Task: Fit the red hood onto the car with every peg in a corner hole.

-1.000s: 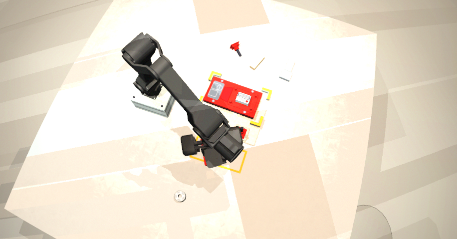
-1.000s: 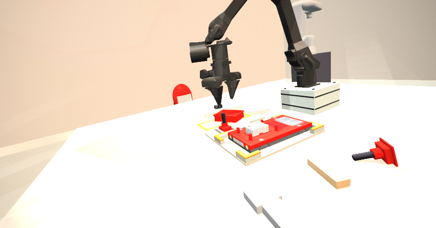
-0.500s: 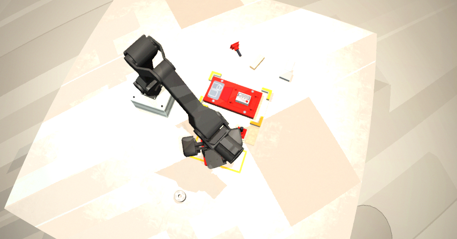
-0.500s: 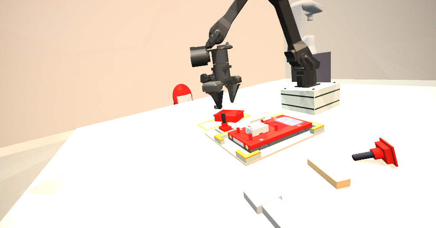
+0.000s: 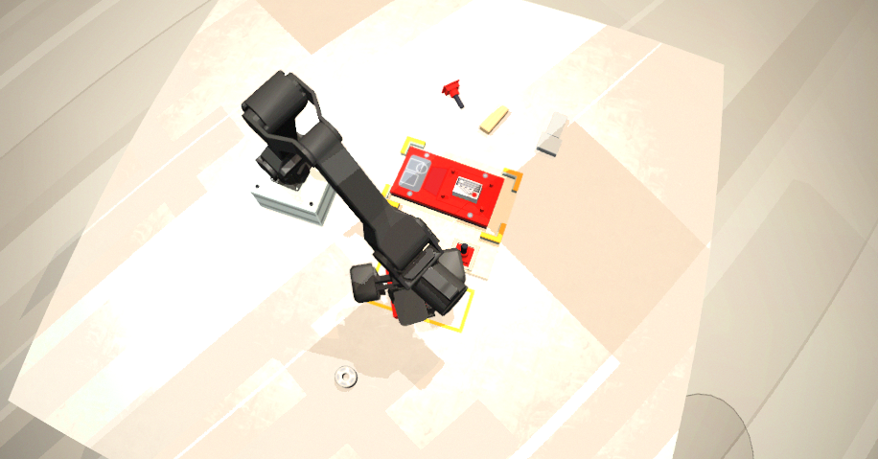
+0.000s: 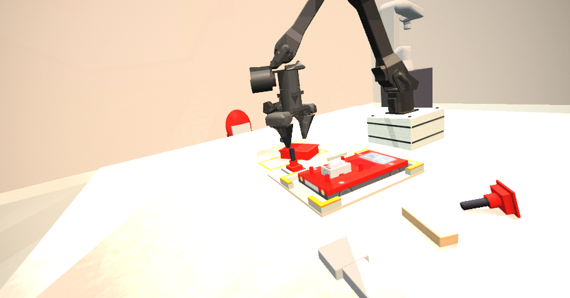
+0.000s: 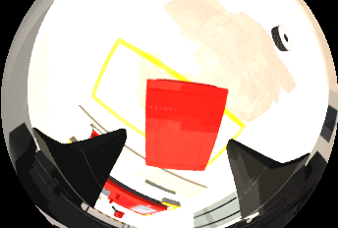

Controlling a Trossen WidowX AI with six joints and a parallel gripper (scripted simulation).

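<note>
Seen from the wrist, the hood [image 7: 185,124] is a plain red rectangle with a flat, smooth roof, tilted a little against the yellow outline [image 7: 118,57] marked on the tabletop [image 7: 85,30] around it. It lies between the two dark fingers, which stand spread wide on either side with nothing between them; the jaws are empty and hang above the hood without touching it. Its corner holes are too small to make out here.

In the exterior view the gripper [image 6: 295,134] points straight down over the hood [image 6: 305,149], whose near edge is partly covered by a small red clamp with a black handle [image 6: 293,160]. Just beside it sits the red car [image 6: 351,173] in its pale jig [image 6: 327,206], the white engine [image 6: 334,168] on the deck; the pegs show only as tiny red studs.

From above, the arm [image 5: 362,197] and wrist cover nearly all of the hood, leaving only part of the yellow outline visible
</note>
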